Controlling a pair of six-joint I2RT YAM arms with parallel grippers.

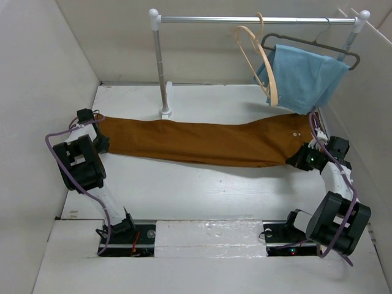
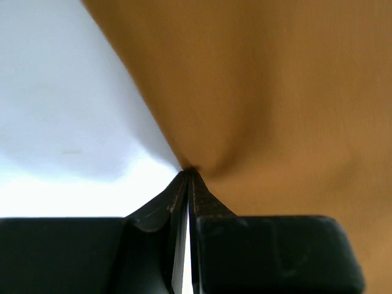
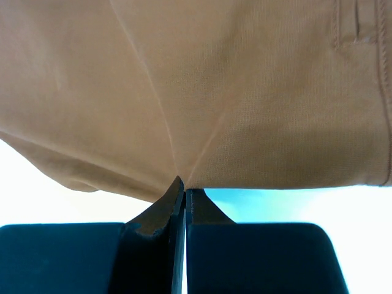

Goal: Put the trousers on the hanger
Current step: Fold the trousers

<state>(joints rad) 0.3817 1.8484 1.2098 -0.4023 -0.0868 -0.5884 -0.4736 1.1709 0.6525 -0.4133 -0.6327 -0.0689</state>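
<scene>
The white surface (image 1: 214, 196) carries the trousers (image 1: 202, 142) stretched flat, their long axis running side to side, with the leg ends at the left and the waist at the right. Behind them stands a metal rail (image 1: 245, 19) on a post. From it hang a light blue cloth (image 1: 303, 76) draped over a dark grey hanger (image 1: 335, 50) and, just to its left, the hanger (image 1: 254, 61) of pale wood, tilted and bare. The hanger is above and behind the waist end, so it lies far nearer the right arm than the left. The left hand (image 1: 101, 139) sits at the cuff end. Its wrist view shows the left hand (image 2: 187, 174) closed tight, pinching a small fold of the rust-brown cloth (image 2: 275, 92) at its edge. The right hand (image 1: 300, 157) sits at the near corner of the waist, close to two small buttons (image 1: 296, 132). Its own view shows the right hand (image 3: 182, 184) likewise clamped on a pucker of the fabric (image 3: 214, 92), with creases fanning out from the tips. Whether either pinch takes both layers or only the top one cannot be told from here. Judging by this, the garment is held at both ends and raised a little at the waist. The coming move is likely a release of the cloth by both hands.
</scene>
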